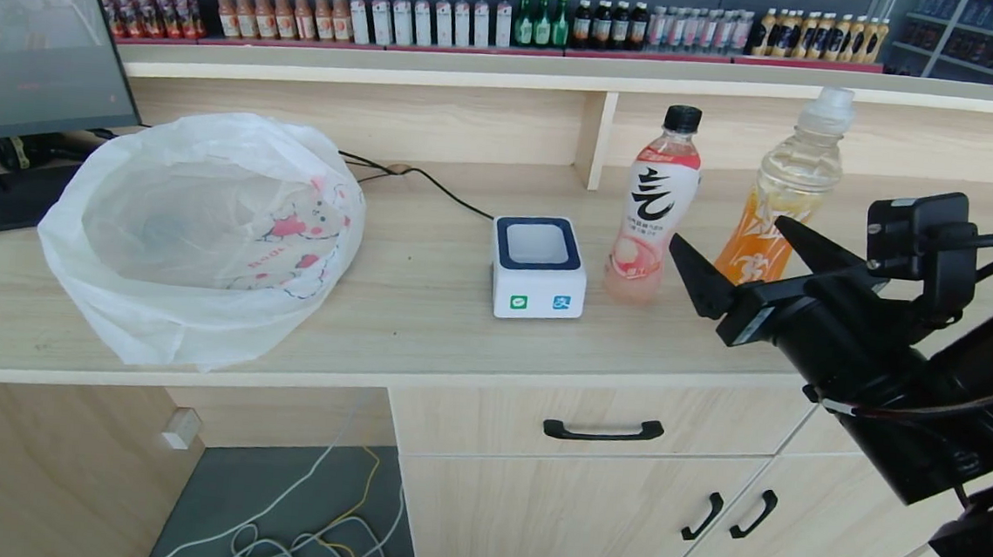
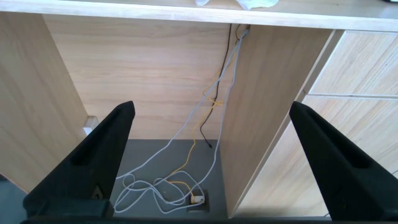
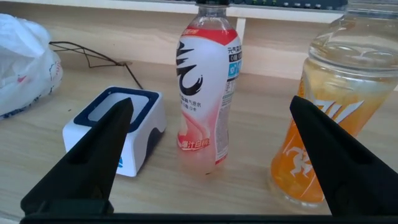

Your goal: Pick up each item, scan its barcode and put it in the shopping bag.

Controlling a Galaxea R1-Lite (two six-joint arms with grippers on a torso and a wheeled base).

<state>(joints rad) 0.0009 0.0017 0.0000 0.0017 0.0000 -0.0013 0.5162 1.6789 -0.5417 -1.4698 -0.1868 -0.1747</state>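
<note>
Two bottles stand on the wooden counter (image 1: 423,326): a pink drink bottle (image 1: 651,211) with a black cap and, to its right, an orange drink bottle (image 1: 782,194) with a clear cap. A white scanner box (image 1: 538,266) sits left of the pink bottle. Further left, the white shopping bag (image 1: 203,232) lies with its mouth wide. My right gripper (image 1: 734,234) hovers open just in front of the two bottles, holding nothing. From the right wrist, the pink bottle (image 3: 208,93) is framed between the fingers, with the orange bottle (image 3: 336,137) and scanner (image 3: 118,130) to either side. My left gripper (image 2: 211,106) is held open in front of the counter.
A dark monitor (image 1: 33,28) stands at the back left, and a black cable (image 1: 416,177) runs from it to the scanner. A raised shelf with a divider (image 1: 595,137) backs the counter. Drawers (image 1: 599,430) sit below, and loose cables (image 2: 168,180) lie on the floor.
</note>
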